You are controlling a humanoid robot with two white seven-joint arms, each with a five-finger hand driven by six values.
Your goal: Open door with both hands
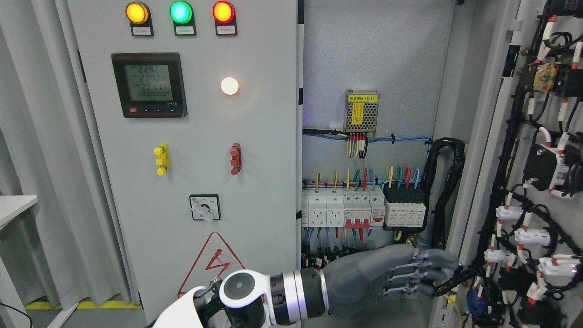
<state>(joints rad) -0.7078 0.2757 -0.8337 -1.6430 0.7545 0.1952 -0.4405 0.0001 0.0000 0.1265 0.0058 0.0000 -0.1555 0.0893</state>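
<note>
Door (524, 136), the right leaf of a grey electrical cabinet (373, 54), stands swung wide open at the right of the view, its inner face turned toward the camera. That face carries black cable looms, white connectors with red bands and several black components; its pale grey edge runs diagonally from upper right to lower centre. Left leaf (191, 136) is shut and shows its front: three lit lamps (181, 12) in amber, green and red along the top, a black meter (149, 84) with a grey display, a glowing white lamp (229, 85), a yellow latch (161, 159), a red latch (235, 158), a rotary switch (205, 207) and a red warning triangle (214, 262). Between the leaves the interior lies exposed, with a perforated power supply (361, 110) bearing a yellow label, a row of white breakers (341, 207) with coloured wires above, and a black cable bundle (444, 182). Left hand (396, 273), grey with a white and black wrist, reaches across from the lower left; its fingers (432, 266) are extended and close together, gripping nothing, with the tips at the door's inner edge. Whether they touch it cannot be told.
</note>
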